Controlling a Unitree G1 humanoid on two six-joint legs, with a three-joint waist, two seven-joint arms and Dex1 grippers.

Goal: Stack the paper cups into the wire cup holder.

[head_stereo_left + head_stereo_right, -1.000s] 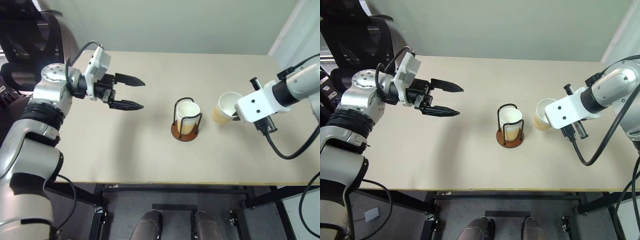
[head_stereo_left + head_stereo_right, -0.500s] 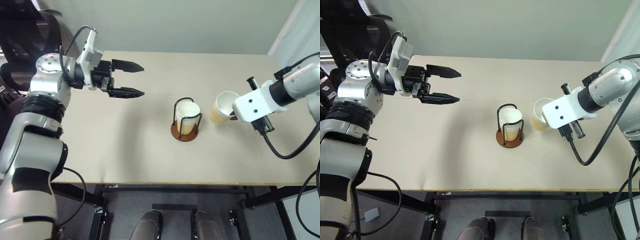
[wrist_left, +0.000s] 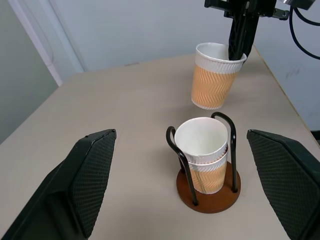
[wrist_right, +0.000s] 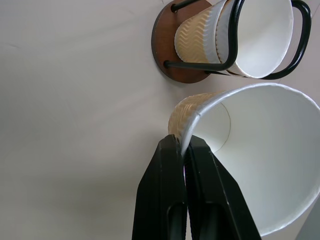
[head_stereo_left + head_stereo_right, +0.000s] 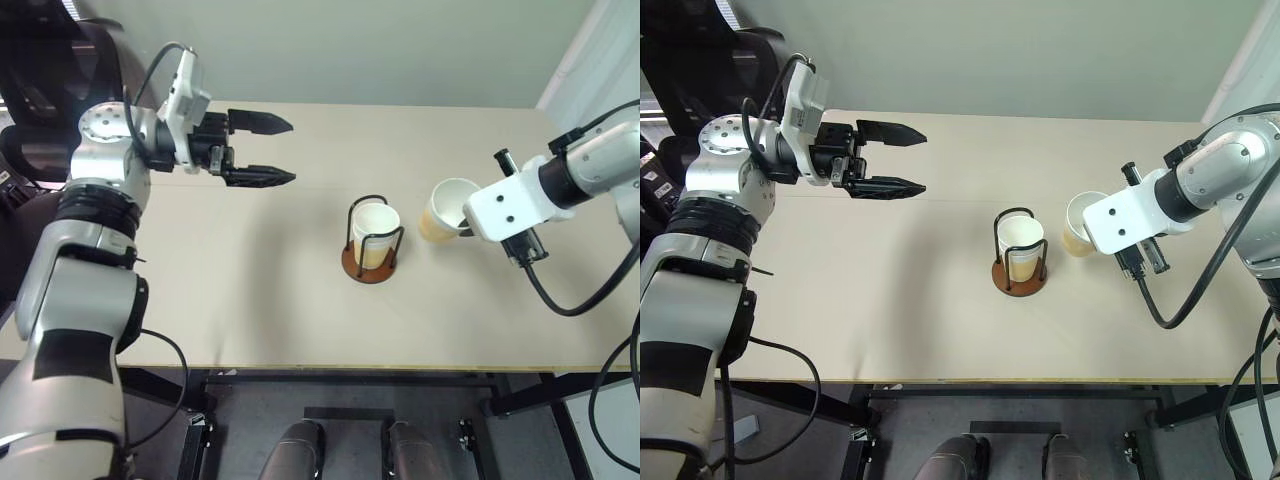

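The held cup (image 4: 260,165) runs past the right wrist view's edge. The holder's (image 5: 371,262) base hides partly behind its stacked cups (image 5: 374,232).

Bright, even overhead light; soft shadows on the table (image 5: 250,290); everything in focus.

Bare table (image 5: 250,290) all around wire cup holder (image 5: 372,262), held cup (image 5: 446,212) just beside it
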